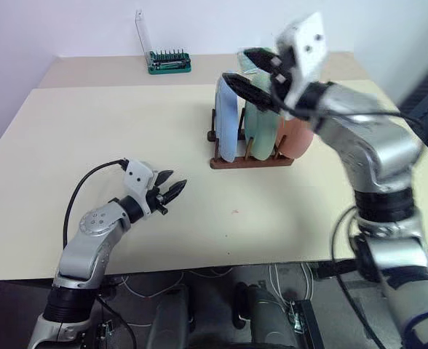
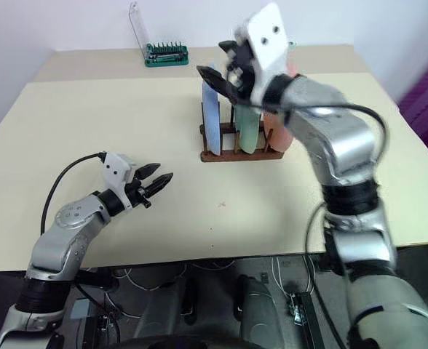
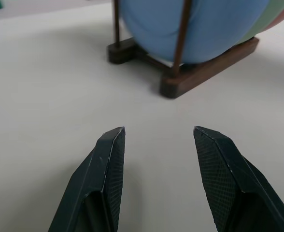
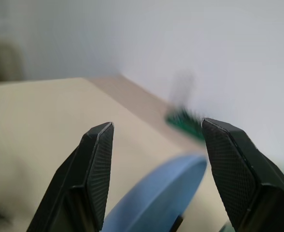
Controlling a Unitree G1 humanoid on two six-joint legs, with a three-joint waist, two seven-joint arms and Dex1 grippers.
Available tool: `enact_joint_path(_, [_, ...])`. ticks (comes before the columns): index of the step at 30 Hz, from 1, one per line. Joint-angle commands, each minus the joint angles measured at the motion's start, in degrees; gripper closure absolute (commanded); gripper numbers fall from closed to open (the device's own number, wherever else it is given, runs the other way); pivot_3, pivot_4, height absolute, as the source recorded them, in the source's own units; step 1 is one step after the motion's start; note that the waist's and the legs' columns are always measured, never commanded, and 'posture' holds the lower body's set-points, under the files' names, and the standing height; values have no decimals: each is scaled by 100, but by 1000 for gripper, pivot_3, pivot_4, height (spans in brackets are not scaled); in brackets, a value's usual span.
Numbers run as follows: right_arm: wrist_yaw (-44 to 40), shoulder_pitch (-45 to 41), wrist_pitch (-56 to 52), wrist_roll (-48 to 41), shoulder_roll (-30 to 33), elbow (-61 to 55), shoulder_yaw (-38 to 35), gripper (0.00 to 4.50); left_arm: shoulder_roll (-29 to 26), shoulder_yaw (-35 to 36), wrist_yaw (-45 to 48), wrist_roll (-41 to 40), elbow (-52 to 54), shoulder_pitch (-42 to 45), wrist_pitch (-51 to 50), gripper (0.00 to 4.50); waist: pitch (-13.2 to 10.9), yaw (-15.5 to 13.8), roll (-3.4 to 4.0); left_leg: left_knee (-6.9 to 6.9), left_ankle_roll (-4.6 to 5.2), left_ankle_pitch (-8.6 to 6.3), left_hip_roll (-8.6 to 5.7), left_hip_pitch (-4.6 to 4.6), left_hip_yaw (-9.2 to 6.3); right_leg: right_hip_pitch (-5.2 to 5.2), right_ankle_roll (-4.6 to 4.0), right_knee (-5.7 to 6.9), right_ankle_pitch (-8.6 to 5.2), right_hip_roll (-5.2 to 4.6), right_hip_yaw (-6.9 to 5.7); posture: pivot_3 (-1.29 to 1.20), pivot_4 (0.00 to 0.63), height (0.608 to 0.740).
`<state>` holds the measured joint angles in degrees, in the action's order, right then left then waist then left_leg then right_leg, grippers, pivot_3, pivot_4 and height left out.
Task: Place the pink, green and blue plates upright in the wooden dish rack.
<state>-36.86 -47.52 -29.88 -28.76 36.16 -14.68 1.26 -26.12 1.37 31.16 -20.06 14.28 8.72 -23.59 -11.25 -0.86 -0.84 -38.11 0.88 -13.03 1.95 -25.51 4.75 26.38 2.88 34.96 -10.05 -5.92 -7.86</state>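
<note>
All three plates stand upright in the wooden dish rack (image 1: 252, 162) at the table's far middle. The blue plate (image 1: 226, 120) is leftmost, the green plate (image 1: 261, 129) sits in the middle, and the pink plate (image 1: 295, 138) is on the right, partly hidden by my right arm. My right gripper (image 1: 244, 70) hovers open just above the blue plate's (image 4: 156, 195) top rim, holding nothing. Low over the table, left of and nearer than the rack (image 3: 205, 67), my left gripper (image 1: 172, 186) is open and empty and points at the blue plate (image 3: 195, 24).
A green screwdriver-bit holder (image 1: 169, 62) with a raised clear lid stands at the back of the table, left of the rack. The beige table (image 1: 90, 145) stretches wide on the left, and its front edge runs below my left arm. Cables hang under the table.
</note>
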Motion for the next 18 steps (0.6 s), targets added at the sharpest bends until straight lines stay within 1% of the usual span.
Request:
enact_joint_path(1, [-807,821,37,-541,662,-350,-1108,1579,-78,110,13,95,83,-55,121,2193,0,3,-3,-1,1,0,-2,-2,3,2,-1,-2,1,-4,1,0,150,730])
enact_joint_path(2, [-808,1194,-243,-803,831,-250,-1633,1579,-102,135,42,107,23,-84,154,2193,1,-6,-4,-5,0,0,-2,2,1,-4,-2,-1,1,-4,0,0,150,730])
enact_joint_path(5, [-974,2154,-618,-1299,1116,43,-2736,1579,-112,193,53,163,-194,-92,260,2193,0,-28,-3,-6,-2,-2,-2,3,0,-8,-12,-6,-3,-9,-1,0,150,730])
enact_joint_path(7, [-1155,2681,-646,-1390,1212,76,-3048,1579,-106,244,53,181,-325,-82,323,2193,0,-4,0,-5,-10,-7,-1,3,2,-4,-15,-9,-2,-8,0,0,150,730])
enact_joint_path(9, [-1231,3190,-391,-1090,1199,109,-3036,1579,-90,248,62,233,-472,-56,419,2193,1,26,4,-2,-14,-9,4,4,2,-2,-15,-9,-2,-3,1,0,150,730])
enact_joint_path(11, [-1242,3647,-100,-727,1118,296,-2863,1579,-68,266,27,300,-619,-28,530,2193,2,36,8,1,-16,-10,12,10,5,-2,-14,-10,-2,2,0,0,150,730])
enact_joint_path(14, [-1109,3781,161,-422,927,840,-2665,1579,-24,280,-83,364,-617,-25,583,2193,1,25,12,2,-18,-11,13,11,5,-2,-15,-10,-2,2,-1,0,150,730])
enact_joint_path(18, [-1095,3769,1027,325,776,1457,-2142,1579,-111,396,-132,435,-559,-189,625,2193,1,15,13,-1,-18,-11,8,10,10,-2,-17,-11,-2,-3,1,0,150,730])
